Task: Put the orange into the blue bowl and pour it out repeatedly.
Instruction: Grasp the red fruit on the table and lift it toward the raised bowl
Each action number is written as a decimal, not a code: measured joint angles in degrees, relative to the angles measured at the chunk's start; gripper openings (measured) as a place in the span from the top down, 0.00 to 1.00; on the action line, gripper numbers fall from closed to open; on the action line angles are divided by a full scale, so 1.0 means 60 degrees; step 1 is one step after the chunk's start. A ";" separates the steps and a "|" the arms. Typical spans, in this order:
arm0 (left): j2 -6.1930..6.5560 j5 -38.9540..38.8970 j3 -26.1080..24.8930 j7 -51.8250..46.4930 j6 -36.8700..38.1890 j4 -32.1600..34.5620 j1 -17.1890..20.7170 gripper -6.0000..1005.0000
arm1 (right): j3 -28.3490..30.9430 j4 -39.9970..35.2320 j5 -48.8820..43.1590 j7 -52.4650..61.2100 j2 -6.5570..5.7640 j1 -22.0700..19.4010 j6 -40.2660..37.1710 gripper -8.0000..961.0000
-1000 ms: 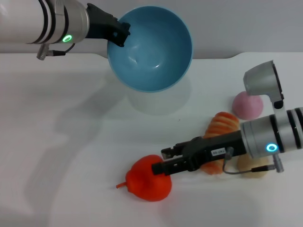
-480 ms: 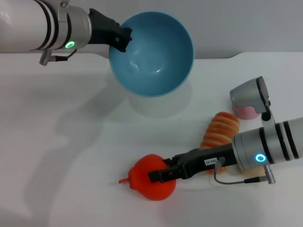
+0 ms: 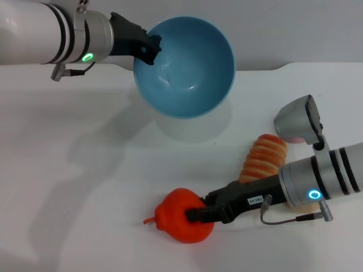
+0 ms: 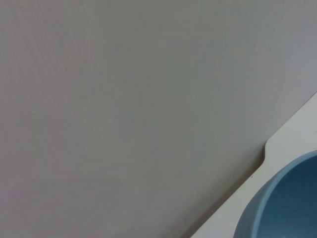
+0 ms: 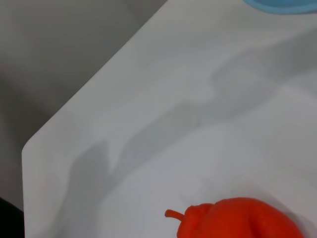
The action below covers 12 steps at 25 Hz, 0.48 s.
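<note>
Right end effector (image 3: 195, 215) has slid forward since a second ago and is now closing on the lumpy red-orange toy orange (image 3: 180, 215) on the white desk (image 3: 85, 187), so I judge lifting comes next. My left end effector (image 3: 148, 48) grips the tilted, raised light blue plastic bowl (image 3: 187, 65) by its rim.

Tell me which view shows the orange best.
The head view: the whole orange lies on the table, stem included, with the right gripper at it. The right wrist view shows only its top and stem, cut off at the frame edge. The left wrist view shows none of it.
</note>
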 joint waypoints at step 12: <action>0.0002 0.0059 0.0002 -0.0021 -0.0081 -0.0147 -0.0062 0.99 | 0.0128 -0.0810 0.1094 -0.1746 -0.0076 -0.0653 -0.0663 0.88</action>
